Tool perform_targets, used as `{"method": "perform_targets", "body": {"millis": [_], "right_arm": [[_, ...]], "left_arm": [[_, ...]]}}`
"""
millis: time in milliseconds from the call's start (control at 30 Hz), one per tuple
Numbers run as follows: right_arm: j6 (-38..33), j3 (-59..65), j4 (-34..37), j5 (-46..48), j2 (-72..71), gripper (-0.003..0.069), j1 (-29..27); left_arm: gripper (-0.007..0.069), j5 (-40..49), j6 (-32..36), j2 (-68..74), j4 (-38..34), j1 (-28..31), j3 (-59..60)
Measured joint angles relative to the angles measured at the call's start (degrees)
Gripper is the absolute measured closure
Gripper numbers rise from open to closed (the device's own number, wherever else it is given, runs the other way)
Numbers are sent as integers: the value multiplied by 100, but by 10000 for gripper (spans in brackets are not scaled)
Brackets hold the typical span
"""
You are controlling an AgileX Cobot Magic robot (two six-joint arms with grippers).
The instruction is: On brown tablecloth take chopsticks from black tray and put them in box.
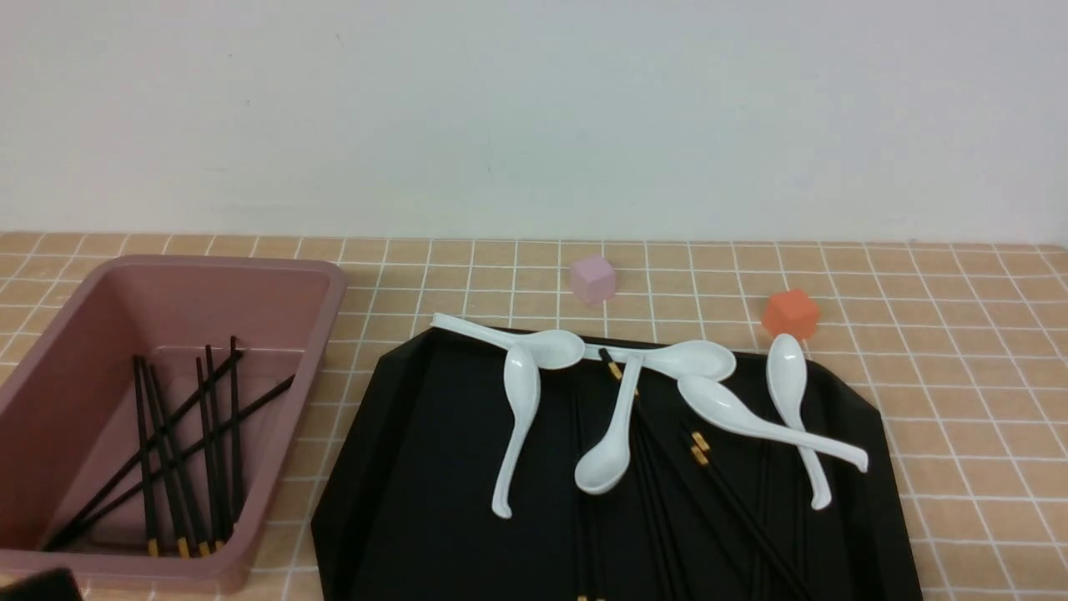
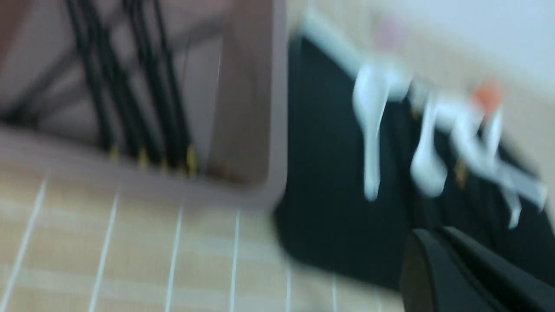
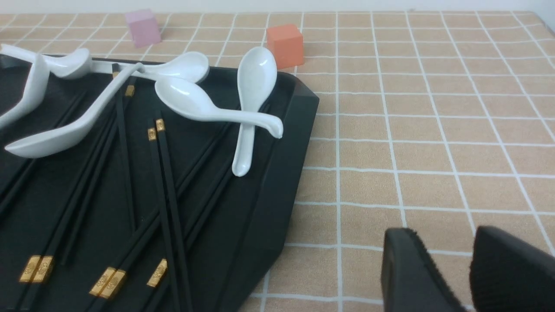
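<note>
The black tray (image 1: pixel 392 467) lies on the brown tablecloth (image 1: pixel 959 351) with several black chopsticks (image 1: pixel 734 501) on it, partly under white spoons. The pink box (image 1: pixel 325 284) stands left of the tray and holds several more chopsticks (image 1: pixel 179 451). In the blurred left wrist view, my left gripper (image 2: pixel 438 236) is shut and empty, near the tray's (image 2: pixel 329 173) front corner beside the box (image 2: pixel 277 108). In the right wrist view, my right gripper (image 3: pixel 446 236) is open and empty over the cloth (image 3: pixel 433 130), right of the tray (image 3: pixel 282 173) and its chopsticks (image 3: pixel 167 182).
Several white spoons (image 1: pixel 521 417) lie across the far part of the tray, some over chopsticks. A pink cube (image 1: pixel 592 278) and an orange cube (image 1: pixel 790 313) stand on the cloth behind the tray. A white wall closes the far side.
</note>
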Motion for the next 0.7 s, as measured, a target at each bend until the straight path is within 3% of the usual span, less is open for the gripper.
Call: {"method": "perform_targets", "body": {"millis": [400,700], "right_arm": [[0,0,1,0,0,419,0],[0,0,1,0,0,419,0]], "left_arm": [[637,-410,0,-762,-1,0,293],[637,-543,1,-767,552,0,539]]}}
